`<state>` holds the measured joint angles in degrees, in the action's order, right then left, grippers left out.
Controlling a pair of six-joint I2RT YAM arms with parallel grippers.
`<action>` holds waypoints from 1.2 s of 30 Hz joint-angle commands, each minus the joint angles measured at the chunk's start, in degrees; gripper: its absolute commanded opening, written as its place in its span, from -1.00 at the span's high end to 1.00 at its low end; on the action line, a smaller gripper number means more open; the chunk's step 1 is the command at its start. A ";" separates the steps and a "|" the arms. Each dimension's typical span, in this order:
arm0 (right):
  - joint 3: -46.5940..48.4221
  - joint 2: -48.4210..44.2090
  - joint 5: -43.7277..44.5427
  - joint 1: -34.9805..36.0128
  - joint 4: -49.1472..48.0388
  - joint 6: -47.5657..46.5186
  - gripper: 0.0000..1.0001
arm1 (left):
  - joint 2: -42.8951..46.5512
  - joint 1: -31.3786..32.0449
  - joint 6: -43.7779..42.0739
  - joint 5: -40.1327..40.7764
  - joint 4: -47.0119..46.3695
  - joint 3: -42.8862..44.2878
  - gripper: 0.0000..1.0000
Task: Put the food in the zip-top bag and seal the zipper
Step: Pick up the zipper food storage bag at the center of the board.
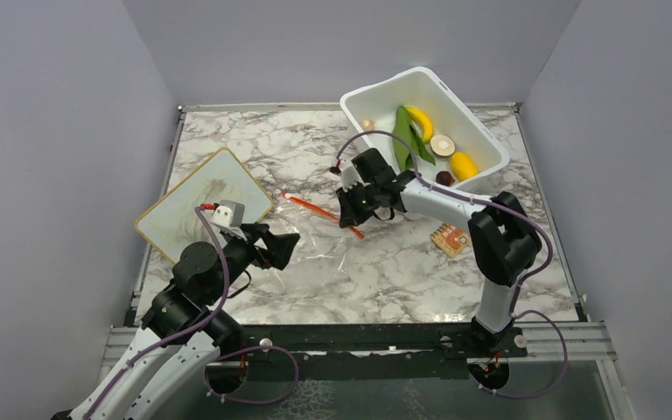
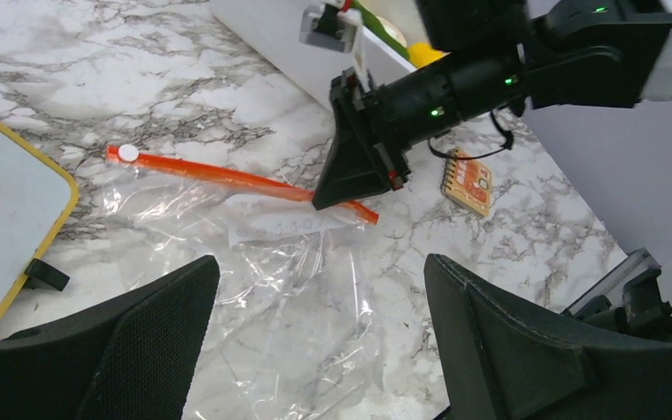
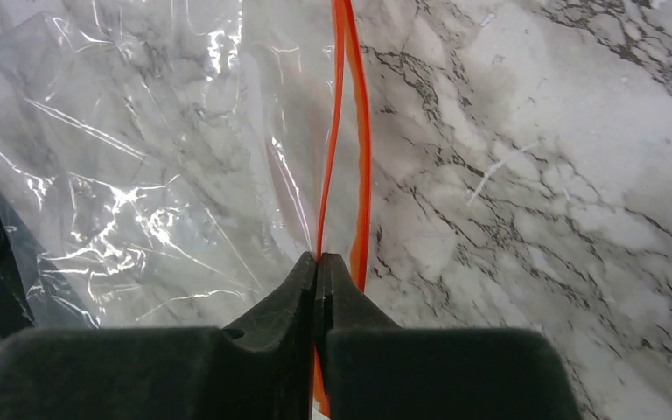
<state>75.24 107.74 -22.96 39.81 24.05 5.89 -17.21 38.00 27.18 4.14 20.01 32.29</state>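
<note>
Surface: glossy grey-veined marble tabletop; plain grey walls.
Zip-top bag: clear crinkly film, flat mid-table; thin orange zipper edging its mouth.
Right gripper: pinched on the zipper.
Left gripper: spread wide over the bag.
Food: in the white tub.

The zip-top bag lies flat mid-counter, its zipper along the far edge. The right hand sits on the zipper's right end, and the left hand is at the bag's left. A board lies further left. The tub, far right, holds a banana, a leafy vegetable and an oval fruit. A small patterned square lies before it.
</note>
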 commanded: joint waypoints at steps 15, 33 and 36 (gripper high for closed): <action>-13.27 -37.57 7.92 0.41 -3.54 1.73 0.98 | -25.48 0.27 21.94 -7.38 -13.22 6.93 -0.66; -25.35 -46.25 -2.29 0.44 -14.42 7.41 0.99 | -42.02 0.31 28.63 -11.21 -29.48 7.75 -0.53; -26.50 -46.68 -4.69 0.44 -16.83 9.01 0.99 | -42.63 0.23 26.61 -10.48 -29.65 7.61 -0.36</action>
<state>49.71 62.89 -22.94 39.81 13.43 12.19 -59.31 38.00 55.55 -6.20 -6.46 40.66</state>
